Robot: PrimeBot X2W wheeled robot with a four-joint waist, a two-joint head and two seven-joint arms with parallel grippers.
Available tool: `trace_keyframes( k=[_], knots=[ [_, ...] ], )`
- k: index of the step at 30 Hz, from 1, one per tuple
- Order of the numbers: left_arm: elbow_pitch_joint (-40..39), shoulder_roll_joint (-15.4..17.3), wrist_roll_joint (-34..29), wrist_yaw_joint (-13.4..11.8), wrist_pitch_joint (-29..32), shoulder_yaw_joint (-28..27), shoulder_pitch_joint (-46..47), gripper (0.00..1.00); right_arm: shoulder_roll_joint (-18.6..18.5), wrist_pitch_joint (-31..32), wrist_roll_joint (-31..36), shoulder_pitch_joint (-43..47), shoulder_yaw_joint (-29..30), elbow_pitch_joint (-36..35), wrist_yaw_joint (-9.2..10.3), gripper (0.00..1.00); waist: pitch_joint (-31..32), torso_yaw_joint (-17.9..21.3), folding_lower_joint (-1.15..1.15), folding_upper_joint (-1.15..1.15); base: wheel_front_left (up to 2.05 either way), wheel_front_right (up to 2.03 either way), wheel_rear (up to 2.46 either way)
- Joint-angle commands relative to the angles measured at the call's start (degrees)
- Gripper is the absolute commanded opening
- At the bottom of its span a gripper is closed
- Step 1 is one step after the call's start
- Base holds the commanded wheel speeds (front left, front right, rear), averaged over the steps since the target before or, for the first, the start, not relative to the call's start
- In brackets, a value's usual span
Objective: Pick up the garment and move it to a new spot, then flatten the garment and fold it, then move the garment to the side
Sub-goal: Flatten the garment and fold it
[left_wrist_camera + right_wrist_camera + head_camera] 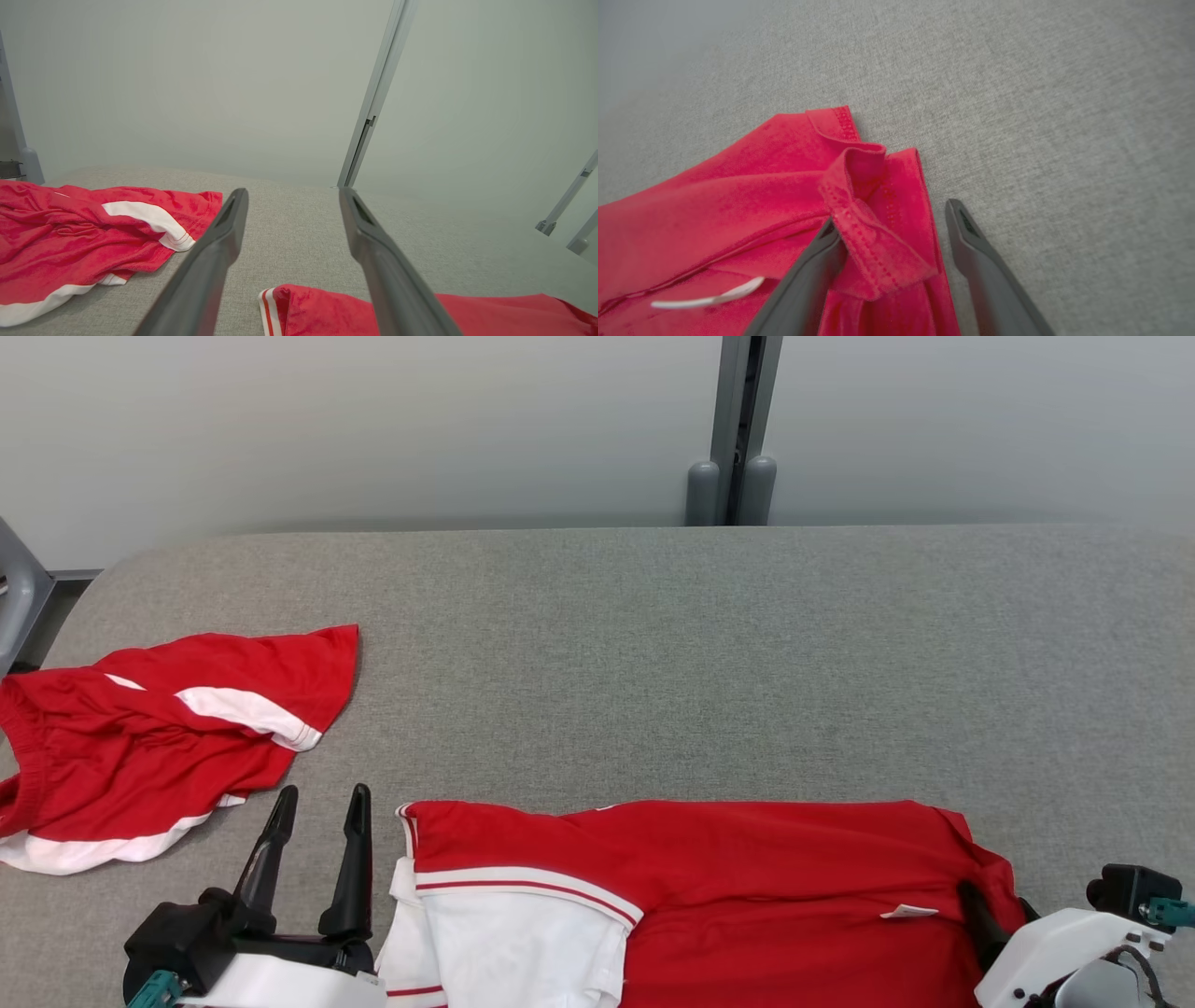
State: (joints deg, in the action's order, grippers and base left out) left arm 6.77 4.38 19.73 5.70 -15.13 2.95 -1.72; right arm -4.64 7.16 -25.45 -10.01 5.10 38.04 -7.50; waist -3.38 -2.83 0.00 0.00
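— Red garment (747, 877) lies at counter (653, 644) near edge; right end effector (891, 214) released, straddling its bunched hem corner.
— Left end effector (321, 793)?
— Released, just beside it. Flattening step, likely; next, clench that corner.

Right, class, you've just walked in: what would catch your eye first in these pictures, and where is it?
The red shirt, with a white sleeve, lies along the near edge of the grey table. Crumpled red shorts with white bands lie at the left. The left hand stands open between them, and the right hand is open around the shirt's right corner.
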Motion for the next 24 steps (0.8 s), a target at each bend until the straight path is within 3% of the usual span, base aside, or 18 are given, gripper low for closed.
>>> trace_keyframes(
  k=[1, 9, 10, 11, 24],
  knots=[
    [0.13, -0.01, -0.25, 0.27, 0.00, -0.10, 1.47, 1.00, 0.19, 0.86, -0.59, 0.30, -0.04, 1.16, 0.01, 1.00, -0.22, -0.26, 0.00, 0.00, 0.00, 0.00, 0.00],
    [1.38, -0.53, -1.02, 1.11, 0.00, -0.27, 2.31, 1.00, 2.22, 1.75, -4.90, -0.44, -4.90, 4.91, -0.19, 1.00, -1.12, -1.22, 0.00, 0.00, 0.00, 0.00, 0.00],
    [1.51, -0.55, -1.11, 1.22, 0.01, -0.31, 2.49, 1.00, 2.34, 1.64, -5.31, -0.64, -5.53, 4.97, -0.20, 0.40, -1.18, -1.30, 0.00, 0.00, 0.00, 0.00, 0.00],
    [1.63, -0.57, -1.17, 1.19, 0.01, -0.38, 2.62, 1.00, 2.43, 1.09, -5.76, -0.92, -6.21, 4.95, -0.21, 0.00, -1.20, -1.34, 0.00, 0.00, 0.00, 0.00, 0.00],
    [2.42, -1.12, -1.52, 1.79, 0.00, -0.52, 2.34, 1.00, -2.28, -8.38, -9.05, -4.90, -8.52, 2.81, -0.04, 0.00, -0.42, -1.16, 0.00, 0.00, 0.00, 0.00, 0.00]
  ],
)
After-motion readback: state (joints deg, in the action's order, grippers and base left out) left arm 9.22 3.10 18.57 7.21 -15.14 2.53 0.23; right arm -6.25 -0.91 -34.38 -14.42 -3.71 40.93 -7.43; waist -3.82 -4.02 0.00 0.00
